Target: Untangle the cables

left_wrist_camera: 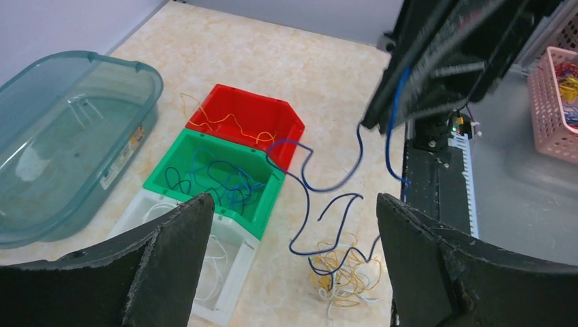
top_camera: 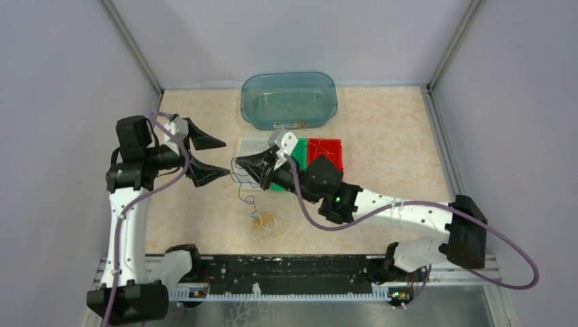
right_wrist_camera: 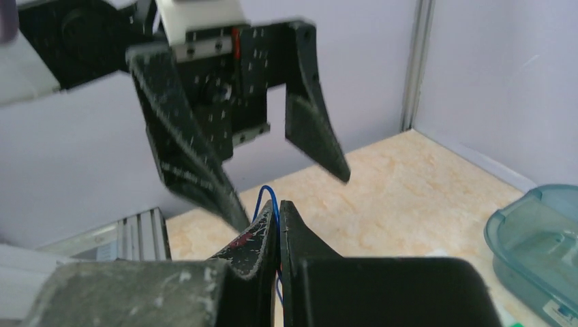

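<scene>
My right gripper (top_camera: 240, 164) is shut on a thin blue cable (left_wrist_camera: 305, 193) and holds it up above the table. The cable hangs in loops down to a small tangle of yellow, white and blue cables (top_camera: 264, 225) on the table, also in the left wrist view (left_wrist_camera: 344, 276). In the right wrist view the right gripper (right_wrist_camera: 278, 206) pinches the blue cable's loop (right_wrist_camera: 270, 193) between closed tips. My left gripper (top_camera: 225, 158) is open and empty, facing the right gripper's tips from the left; its fingers (right_wrist_camera: 310, 122) stop just short of them.
A white bin (top_camera: 251, 146), a green bin (top_camera: 300, 148) and a red bin (top_camera: 326, 151) stand side by side under the right arm, each with cables inside. A teal tub (top_camera: 290, 99) sits behind them. A pink basket (left_wrist_camera: 555, 102) stands off the table.
</scene>
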Controlling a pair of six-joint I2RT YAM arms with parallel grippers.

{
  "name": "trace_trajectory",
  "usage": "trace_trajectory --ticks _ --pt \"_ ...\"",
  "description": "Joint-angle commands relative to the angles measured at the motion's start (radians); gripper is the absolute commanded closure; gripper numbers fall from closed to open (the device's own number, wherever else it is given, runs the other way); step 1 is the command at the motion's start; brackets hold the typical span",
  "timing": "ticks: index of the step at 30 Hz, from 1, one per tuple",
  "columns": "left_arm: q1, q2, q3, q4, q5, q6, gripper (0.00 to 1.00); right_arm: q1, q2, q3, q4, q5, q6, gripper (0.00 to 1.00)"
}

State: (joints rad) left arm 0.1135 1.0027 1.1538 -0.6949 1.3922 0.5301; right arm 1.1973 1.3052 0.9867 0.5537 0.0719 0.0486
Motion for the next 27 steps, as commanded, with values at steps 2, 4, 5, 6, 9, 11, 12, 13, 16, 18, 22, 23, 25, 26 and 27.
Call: trace_trajectory --ticks 2,4,5,6,9,11,12,13,16,18,22,23,25,26,27 --pt "-0.008 -0.087 -0.095 -0.023 0.087 0.064 0.05 -0.009 -0.027 0.122 0.069 -0.006 0.064 1.0" --pt "-0.022 -0.114 -0.125 -0.022 0.101 0.067 0.05 -0.009 -0.014 0.159 0.054 -0.016 0.073 1.0" --pt "-0.033 -0.125 -0.137 -0.022 0.106 0.069 0.05 -0.009 -0.007 0.175 0.051 -0.024 0.08 1.0" --pt "-0.047 -0.134 -0.146 -0.023 0.109 0.069 0.04 -0.009 0.001 0.189 0.049 -0.031 0.086 1.0" --pt "-0.117 -0.153 -0.162 -0.006 0.08 0.04 0.04 -0.008 0.028 0.227 0.044 -0.042 0.102 1.0" --pt "-0.174 -0.166 -0.177 0.031 0.036 -0.004 0.05 -0.008 0.043 0.247 0.043 -0.044 0.104 1.0" --pt "-0.205 -0.174 -0.188 0.059 0.012 -0.028 0.05 -0.008 0.048 0.257 0.044 -0.045 0.107 1.0" --pt "-0.226 -0.185 -0.204 0.113 -0.015 -0.062 0.05 -0.008 0.053 0.268 0.046 -0.051 0.112 1.0" --pt "-0.261 -0.217 -0.269 0.319 -0.102 -0.235 0.08 -0.008 0.067 0.293 0.05 -0.074 0.135 1.0" --pt "-0.27 -0.226 -0.298 0.444 -0.112 -0.343 0.09 -0.008 0.075 0.299 0.041 -0.075 0.141 1.0" --pt "-0.282 -0.201 -0.29 0.541 -0.159 -0.467 0.39 -0.008 0.064 0.28 0.046 -0.065 0.141 1.0" --pt "-0.282 -0.196 -0.283 0.54 -0.175 -0.469 0.51 -0.008 0.057 0.272 0.046 -0.056 0.138 1.0" --pt "-0.282 -0.196 -0.271 0.536 -0.218 -0.465 0.87 -0.008 0.04 0.253 0.046 -0.04 0.131 1.0" --pt "-0.282 -0.203 -0.265 0.536 -0.236 -0.466 0.96 -0.008 0.03 0.242 0.044 -0.033 0.129 1.0" --pt "-0.281 -0.205 -0.255 0.534 -0.243 -0.457 1.0 -0.008 0.022 0.231 0.041 -0.028 0.127 1.0"
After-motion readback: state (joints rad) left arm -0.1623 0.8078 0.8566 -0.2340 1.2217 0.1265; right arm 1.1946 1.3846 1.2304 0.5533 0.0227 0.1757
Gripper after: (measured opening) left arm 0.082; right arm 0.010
